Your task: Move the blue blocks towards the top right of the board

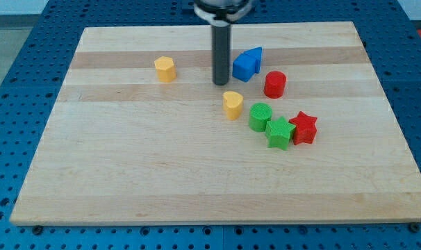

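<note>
Blue blocks (247, 64) are sitting touching each other near the desk's (127, 173) top edge, right of centre. My tip (221, 83) is resting just left of them; no end effector jaws exist. Red cylinder (274, 84) is lying near, lower right.

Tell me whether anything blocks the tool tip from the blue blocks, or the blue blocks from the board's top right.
Nothing visible does. My tip stands just left of the blue blocks with bare board between. The red cylinder sits lower right of them, off the path toward the top right.

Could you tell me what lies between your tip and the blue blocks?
Nothing: in the camera view only bare board separates my tip from the blue blocks on its right.
</note>
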`<state>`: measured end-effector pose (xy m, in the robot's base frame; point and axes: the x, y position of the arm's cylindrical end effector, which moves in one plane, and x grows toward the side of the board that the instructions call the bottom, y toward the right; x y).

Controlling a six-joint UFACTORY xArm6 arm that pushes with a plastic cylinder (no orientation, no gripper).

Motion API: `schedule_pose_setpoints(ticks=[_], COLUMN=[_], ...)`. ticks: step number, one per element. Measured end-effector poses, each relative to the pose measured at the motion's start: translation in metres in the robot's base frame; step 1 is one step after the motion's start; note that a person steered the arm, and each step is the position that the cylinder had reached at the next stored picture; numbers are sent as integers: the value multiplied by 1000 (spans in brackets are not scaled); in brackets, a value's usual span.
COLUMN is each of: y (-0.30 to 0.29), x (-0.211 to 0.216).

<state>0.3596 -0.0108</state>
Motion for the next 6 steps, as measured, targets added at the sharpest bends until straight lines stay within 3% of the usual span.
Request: schedule_pose_setpoints(ticks=[2,5,6], y=[70,66,64], x=[-17,-46,-26])
